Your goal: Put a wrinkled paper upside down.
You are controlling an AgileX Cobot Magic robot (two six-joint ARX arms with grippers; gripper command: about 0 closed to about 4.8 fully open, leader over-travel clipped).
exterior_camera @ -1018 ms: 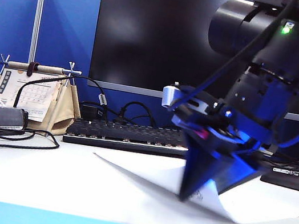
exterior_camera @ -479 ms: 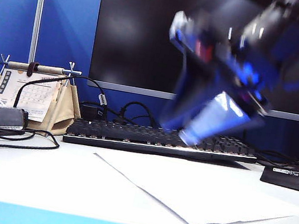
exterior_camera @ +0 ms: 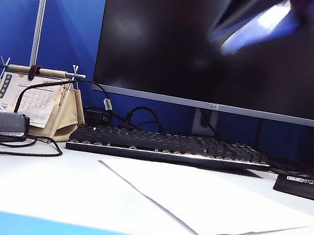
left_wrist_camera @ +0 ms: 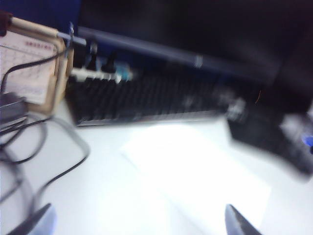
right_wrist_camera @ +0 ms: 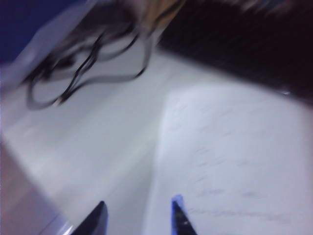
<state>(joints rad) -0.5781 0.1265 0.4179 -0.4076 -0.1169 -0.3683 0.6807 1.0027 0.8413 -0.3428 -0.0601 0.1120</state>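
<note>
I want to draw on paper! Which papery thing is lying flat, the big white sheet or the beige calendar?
The big white wrinkled paper sheet lies flat on the table, before the keyboard. The small beige desk calendar stands upright at the left.

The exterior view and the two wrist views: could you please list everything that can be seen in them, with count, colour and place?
wrinkled paper: one, white, flat on the table in front of the keyboard, right of centre.
keyboard: one, black, behind the paper, below the monitor.
monitor: one, black with a grey lower edge, at the back.
desk calendar: one, beige, at the left beside the keyboard.
cables: several, black, at the left in front of the calendar.
table: one, white with a blue front edge.
partition: blue, at the left.
right gripper: one, dark, open, empty, above the paper; a blurred shape at the exterior view's top right.
left gripper: one, dark, open, empty, above the table.
</note>
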